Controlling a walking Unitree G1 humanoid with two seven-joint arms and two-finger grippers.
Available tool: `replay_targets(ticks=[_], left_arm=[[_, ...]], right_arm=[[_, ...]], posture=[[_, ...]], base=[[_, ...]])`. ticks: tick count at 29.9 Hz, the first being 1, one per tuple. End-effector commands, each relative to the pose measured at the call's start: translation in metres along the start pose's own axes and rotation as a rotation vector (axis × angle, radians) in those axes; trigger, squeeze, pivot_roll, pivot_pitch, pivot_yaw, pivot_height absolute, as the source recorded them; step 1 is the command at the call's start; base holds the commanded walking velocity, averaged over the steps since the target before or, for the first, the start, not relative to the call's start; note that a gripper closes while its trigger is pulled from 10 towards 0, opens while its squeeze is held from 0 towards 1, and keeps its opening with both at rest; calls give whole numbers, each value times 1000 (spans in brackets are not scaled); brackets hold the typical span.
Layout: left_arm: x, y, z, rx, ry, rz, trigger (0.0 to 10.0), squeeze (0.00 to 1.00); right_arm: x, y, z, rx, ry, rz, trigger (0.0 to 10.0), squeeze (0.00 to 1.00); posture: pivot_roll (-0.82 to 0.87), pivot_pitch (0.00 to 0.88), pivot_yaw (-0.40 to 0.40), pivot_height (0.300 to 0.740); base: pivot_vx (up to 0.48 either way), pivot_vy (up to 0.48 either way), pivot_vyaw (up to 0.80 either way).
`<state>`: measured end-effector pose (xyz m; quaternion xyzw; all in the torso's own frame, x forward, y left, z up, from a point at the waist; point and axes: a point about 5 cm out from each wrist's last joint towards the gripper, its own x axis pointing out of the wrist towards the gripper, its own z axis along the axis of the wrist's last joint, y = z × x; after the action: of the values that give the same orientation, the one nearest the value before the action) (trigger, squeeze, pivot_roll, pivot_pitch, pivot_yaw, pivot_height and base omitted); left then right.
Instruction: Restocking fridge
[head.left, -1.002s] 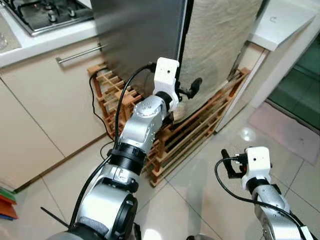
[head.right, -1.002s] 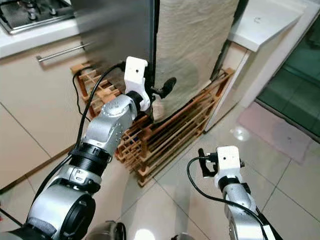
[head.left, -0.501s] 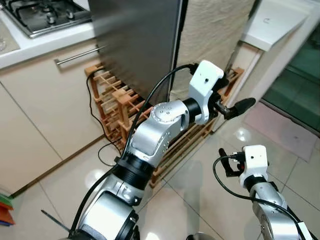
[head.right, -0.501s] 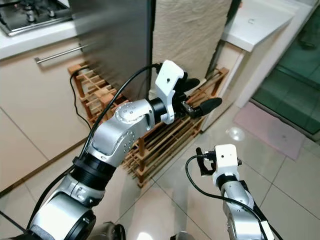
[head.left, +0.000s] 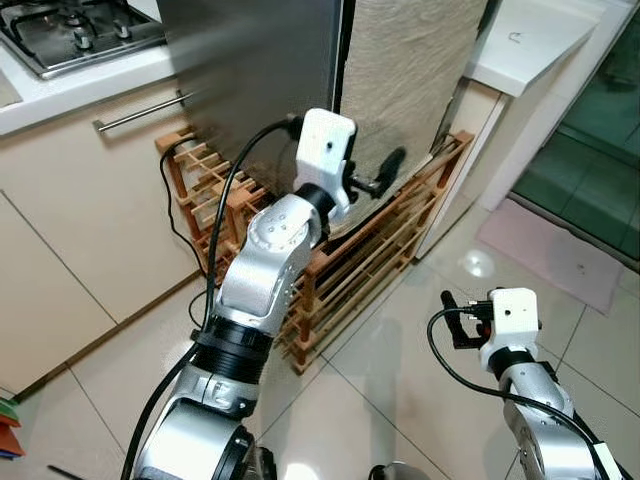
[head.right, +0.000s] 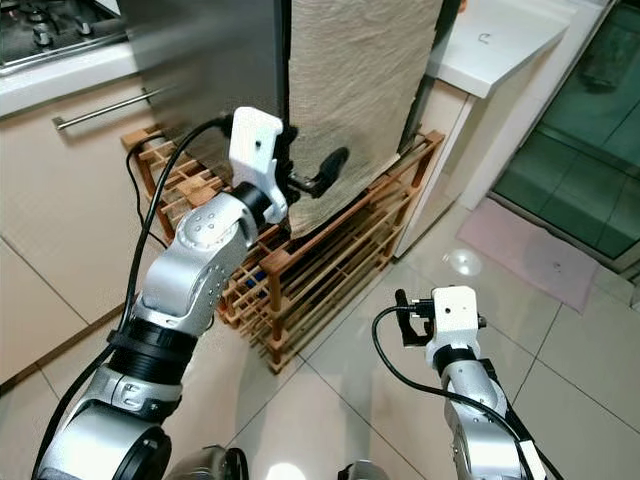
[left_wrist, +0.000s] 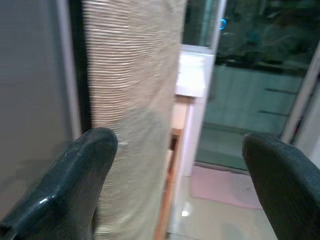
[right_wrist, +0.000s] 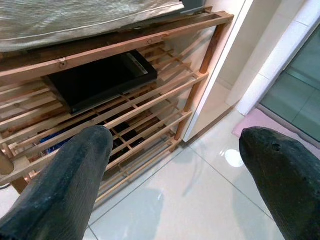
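Note:
The fridge's grey steel door (head.left: 260, 60) stands at the top, with a beige cloth (head.left: 410, 70) hanging over the face beside it and a dark seam between the two. My left gripper (head.left: 368, 182) is raised at that seam, just in front of the cloth, open and holding nothing; in the left wrist view its fingers (left_wrist: 85, 170) frame the seam and the cloth. My right gripper (head.left: 455, 325) hangs low over the tiled floor, open and empty, its fingers (right_wrist: 75, 170) spread before the wooden rack.
A slatted wooden rack (head.left: 350, 270) sits under the fridge, with a black tray (right_wrist: 100, 80) on a shelf. Cabinets with a bar handle (head.left: 140, 110) and a hob (head.left: 70, 30) are at left. A white counter (head.left: 530, 40) and a floor mat (head.left: 560, 250) lie at right.
Half a second ago my left arm pointed out to the right over the rack; it has swung back to the fridge's seam. The right arm has hardly moved. The camera shifted slightly.

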<state>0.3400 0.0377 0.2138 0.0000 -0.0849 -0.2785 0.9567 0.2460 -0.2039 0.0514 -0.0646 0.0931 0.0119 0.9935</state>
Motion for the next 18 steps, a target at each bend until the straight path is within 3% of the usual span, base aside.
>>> replay_targets(ticks=[1,8,18], left_arm=[[2,-5,1,14,-12,-2,10000,0],[9,-5,-3,10,-5,22,10000,0],[24,-9,-16,89,40,88,10000,0]], right_arm=[[-2,-5,1,-1,-14,-18,10000,0],[-4,-1,3,0,-33,-9,10000,0],[-7,3,7,15,-67,26,10000,0]], posture=[[-11,96,-50,728],[-15,82,-46,728],[-29,70,-42,728]], base=[[0,0,0],[0,0,0],[0,0,0]])
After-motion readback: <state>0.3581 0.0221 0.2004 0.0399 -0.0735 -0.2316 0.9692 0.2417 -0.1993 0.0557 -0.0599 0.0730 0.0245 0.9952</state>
